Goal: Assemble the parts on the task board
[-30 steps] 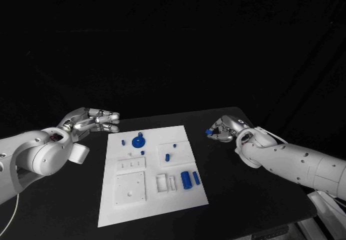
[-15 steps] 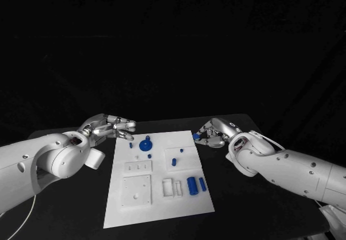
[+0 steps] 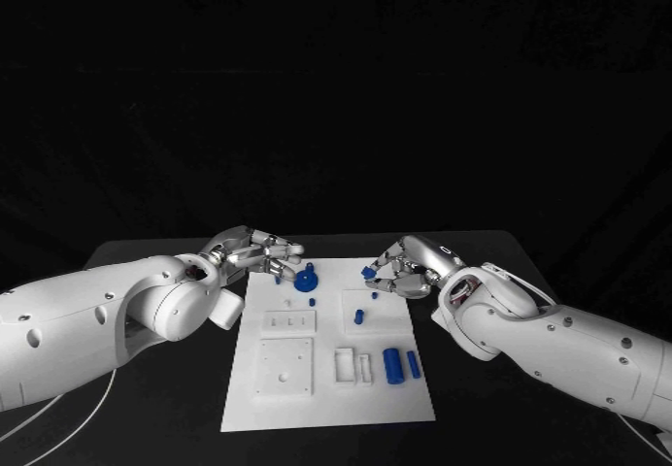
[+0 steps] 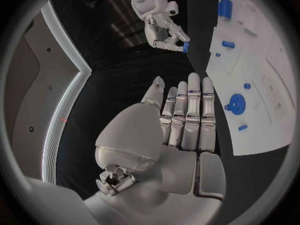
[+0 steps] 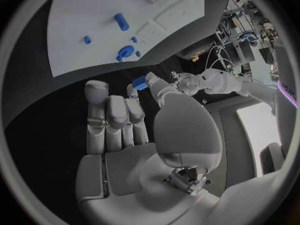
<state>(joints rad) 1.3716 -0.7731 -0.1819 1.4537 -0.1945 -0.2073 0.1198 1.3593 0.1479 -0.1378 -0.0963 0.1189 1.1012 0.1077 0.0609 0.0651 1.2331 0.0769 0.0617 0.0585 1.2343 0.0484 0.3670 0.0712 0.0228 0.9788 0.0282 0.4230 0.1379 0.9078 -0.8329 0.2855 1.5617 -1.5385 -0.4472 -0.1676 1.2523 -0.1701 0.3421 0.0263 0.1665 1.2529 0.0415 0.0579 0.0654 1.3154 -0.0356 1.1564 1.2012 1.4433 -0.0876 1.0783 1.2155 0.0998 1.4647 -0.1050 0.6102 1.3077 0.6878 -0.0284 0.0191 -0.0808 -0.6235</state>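
The white task board (image 3: 287, 408) lies mid-table. On it are a round blue part with a knob (image 3: 306, 282), several small blue pieces such as one near the middle (image 3: 360, 316), and two blue cylinders (image 3: 402, 364) side by side. My right hand (image 3: 403, 268) hovers at the board's far right corner and pinches a small blue part (image 3: 368, 273) between thumb and a finger; the right wrist view shows that part (image 5: 139, 82) at its fingertips. My left hand (image 3: 260, 253) is at the far left corner, near the round part. Its fingers (image 4: 187, 115) are straight and hold nothing.
Black table top (image 3: 532, 408) surrounds the board on all sides. White rectangular blocks and recesses (image 3: 285, 367) take up the board's near half. The table's far edge runs just behind both hands.
The camera has shifted. Against the board, both hands have moved inward to its far corners; the right one still pinches the small blue part.
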